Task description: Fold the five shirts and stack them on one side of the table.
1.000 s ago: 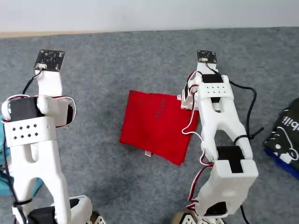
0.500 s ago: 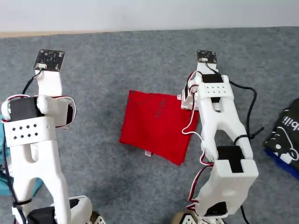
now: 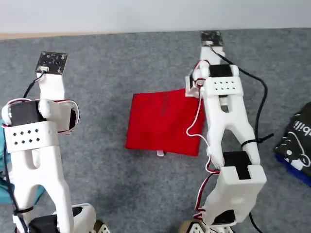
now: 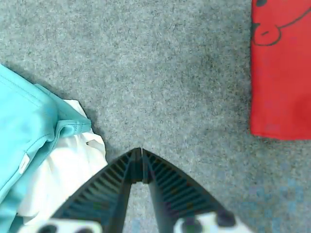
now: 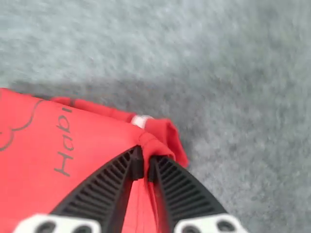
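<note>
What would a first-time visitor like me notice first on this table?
The bright red shirt stands out most, lying folded flat in the middle of the grey table. The right tool is pinched shut on one of its corners. The left tool, shut on nothing, hangs over bare grey surface beside a teal shirt and a white shirt heaped together.

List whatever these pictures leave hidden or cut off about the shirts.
- High view: the black shirt is cut off by the right edge, so its fold is unclear.
- Left wrist view: the teal shirt and white shirt run off the frame edge.
- Right wrist view: fingers of the right gripper hide how many layers of the red shirt they pinch.
</note>
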Action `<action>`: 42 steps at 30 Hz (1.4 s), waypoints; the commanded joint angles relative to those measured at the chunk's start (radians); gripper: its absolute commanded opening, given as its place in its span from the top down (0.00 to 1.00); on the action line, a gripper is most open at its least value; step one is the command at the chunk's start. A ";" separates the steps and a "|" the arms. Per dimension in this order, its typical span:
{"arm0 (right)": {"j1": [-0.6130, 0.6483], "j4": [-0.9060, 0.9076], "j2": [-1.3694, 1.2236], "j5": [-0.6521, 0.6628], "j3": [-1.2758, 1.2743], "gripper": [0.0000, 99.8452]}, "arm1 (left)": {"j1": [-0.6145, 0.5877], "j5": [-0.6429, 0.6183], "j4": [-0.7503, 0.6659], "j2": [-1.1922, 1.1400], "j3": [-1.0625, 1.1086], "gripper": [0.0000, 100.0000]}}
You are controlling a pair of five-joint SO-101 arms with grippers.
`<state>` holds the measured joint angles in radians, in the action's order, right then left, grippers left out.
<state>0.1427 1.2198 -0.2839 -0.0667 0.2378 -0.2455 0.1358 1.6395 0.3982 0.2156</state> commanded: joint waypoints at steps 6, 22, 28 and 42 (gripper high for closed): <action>0.008 -0.054 -0.116 0.032 0.094 0.99 | 0.000 0.006 -0.014 0.029 -0.005 0.99; -0.042 -0.054 -0.245 0.117 0.253 0.99 | 0.000 0.006 -0.014 0.029 -0.005 0.99; -0.059 -0.008 -0.323 0.117 0.351 0.99 | 0.000 0.006 -0.014 0.029 -0.005 0.99; -0.021 0.407 -0.329 0.115 0.735 0.80 | 0.000 0.006 -0.014 0.029 -0.004 0.99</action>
<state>0.0951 1.5313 -0.6306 0.0391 0.8439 -0.2455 0.1358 1.6395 0.3982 0.2156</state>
